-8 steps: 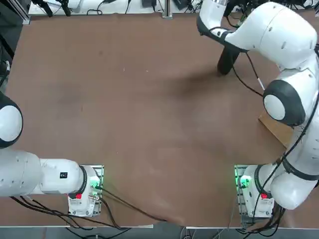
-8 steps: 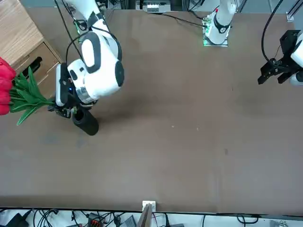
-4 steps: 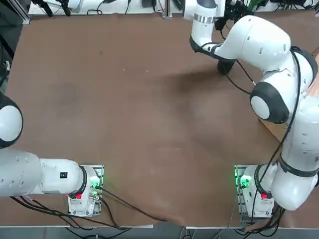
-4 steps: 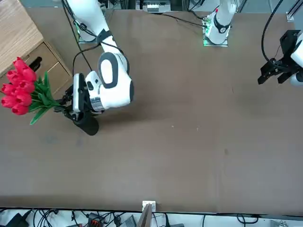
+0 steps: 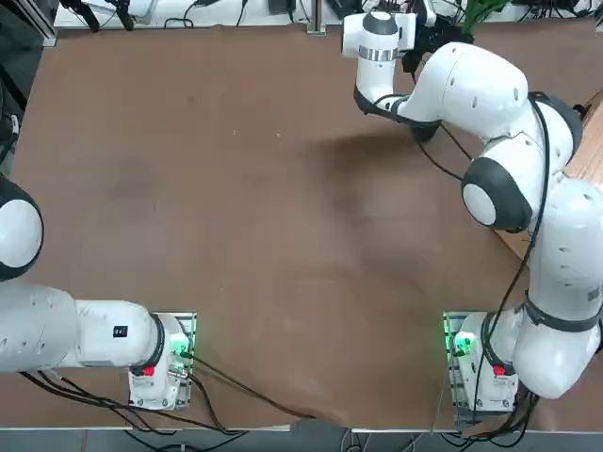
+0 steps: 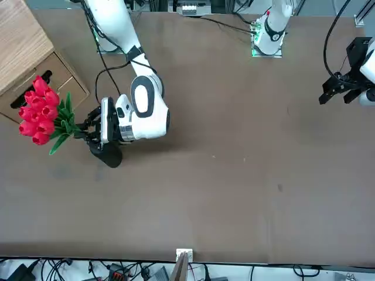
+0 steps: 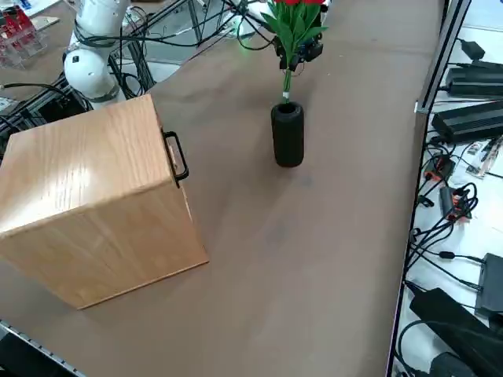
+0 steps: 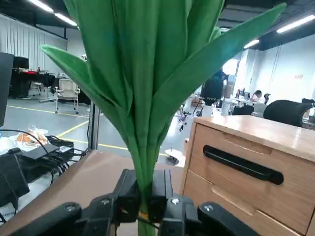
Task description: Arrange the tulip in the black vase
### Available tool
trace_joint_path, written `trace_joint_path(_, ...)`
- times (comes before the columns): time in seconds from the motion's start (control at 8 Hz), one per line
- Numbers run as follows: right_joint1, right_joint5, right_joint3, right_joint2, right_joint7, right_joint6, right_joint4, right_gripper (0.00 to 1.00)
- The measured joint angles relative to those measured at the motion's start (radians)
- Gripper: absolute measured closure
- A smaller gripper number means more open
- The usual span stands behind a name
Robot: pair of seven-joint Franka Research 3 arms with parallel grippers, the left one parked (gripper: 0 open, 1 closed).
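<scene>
Brown tabletop (image 6: 234, 175) under right gripper (image 6: 89, 130), wooden drawer cabinet (image 7: 94, 204) alongside

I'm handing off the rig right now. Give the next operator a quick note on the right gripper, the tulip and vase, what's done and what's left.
Right gripper: shut on the tulip, at the base of its leaves, directly above the black vase.
The vase stands upright on the table, beside the wooden drawer box.
Done: tulip picked up, turned upright, stem tips at the vase mouth.
Left: lower the stems in, release, retreat.
</scene>
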Motion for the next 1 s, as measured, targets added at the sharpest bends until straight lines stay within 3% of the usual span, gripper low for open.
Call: trace_joint_path(1.0, 0.001, -0.020, 0.000, 0.073, 0.066, 0.006, 0.001, 0.88)
